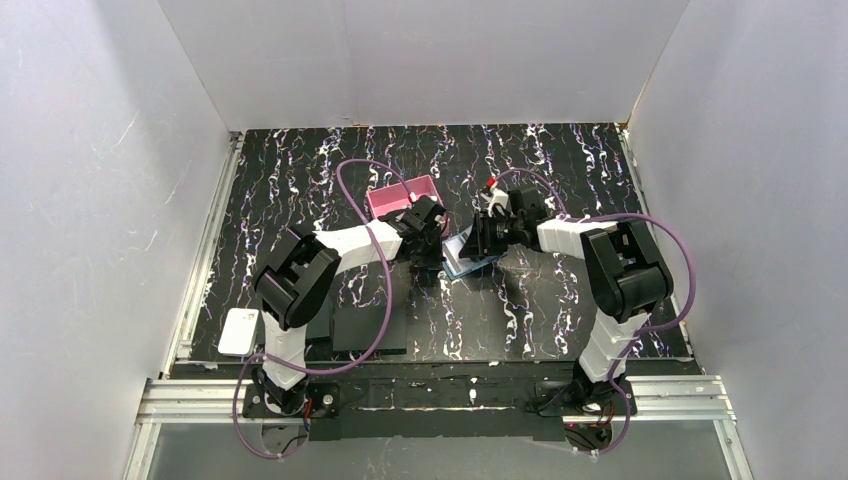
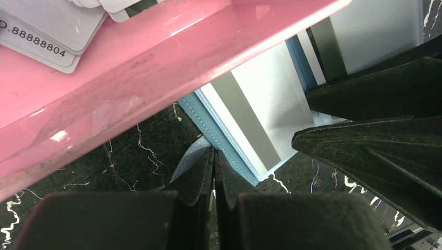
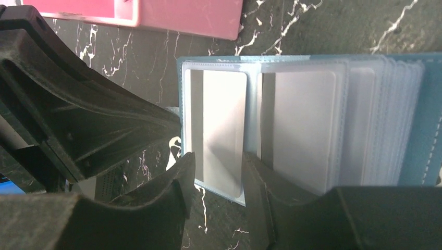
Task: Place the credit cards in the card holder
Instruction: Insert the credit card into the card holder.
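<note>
Overhead, pink box (image 1: 400,192) sat mid-table, blue case (image 1: 468,262) near it. Left wrist: left gripper (image 2: 213,156) closed, apparently pinching the case cover; cards (image 2: 36,26) lay in the box. Right wrist: right gripper (image 3: 217,161) half-apart, flanking sleeved card (image 3: 224,104), grip unclear. Card looked thin, stiff, slick; likely best pinched by its edges.

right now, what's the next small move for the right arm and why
Probably close the right tool on the card. The card looks fully inside the first sleeve of the blue case. The jaws stand apart astride its near end, and the left tool is shut on the case's cover.
</note>
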